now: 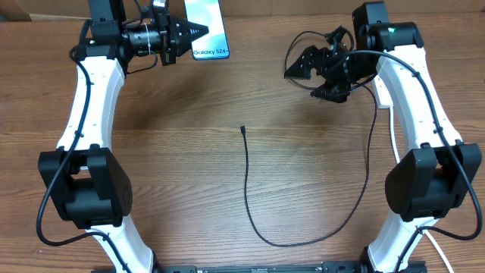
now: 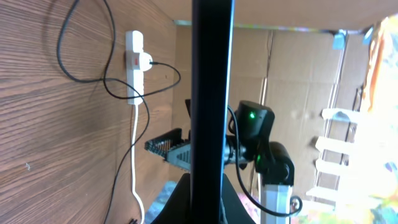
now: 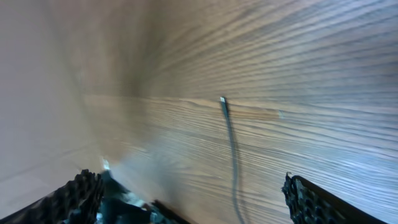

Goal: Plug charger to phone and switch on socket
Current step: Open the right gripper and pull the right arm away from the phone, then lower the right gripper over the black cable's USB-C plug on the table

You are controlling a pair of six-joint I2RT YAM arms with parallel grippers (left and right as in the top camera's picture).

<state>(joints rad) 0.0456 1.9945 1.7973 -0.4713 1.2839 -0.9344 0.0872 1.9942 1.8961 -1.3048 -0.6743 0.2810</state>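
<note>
The phone point(image 1: 208, 26) hangs at the far left, lit blue screen up. My left gripper point(image 1: 201, 30) is shut on its left long edge. In the left wrist view the phone point(image 2: 211, 74) shows edge-on as a black vertical bar. The charger cable point(image 1: 247, 174) lies loose mid-table, its plug tip point(image 1: 242, 129) pointing to the far side. My right gripper point(image 1: 314, 80) hovers open at the far right with nothing in it. In its wrist view the plug tip point(image 3: 222, 99) lies ahead between the fingers point(image 3: 311, 199). The white socket point(image 2: 134, 62) has a white plug point(image 2: 146, 62) in it.
The socket's thick white cord point(image 2: 135, 162) trails off toward the near right. The charger cable loops wide near the front edge point(image 1: 303, 241) and runs back up under the right arm. Cardboard boxes point(image 2: 298, 74) stand beyond the table.
</note>
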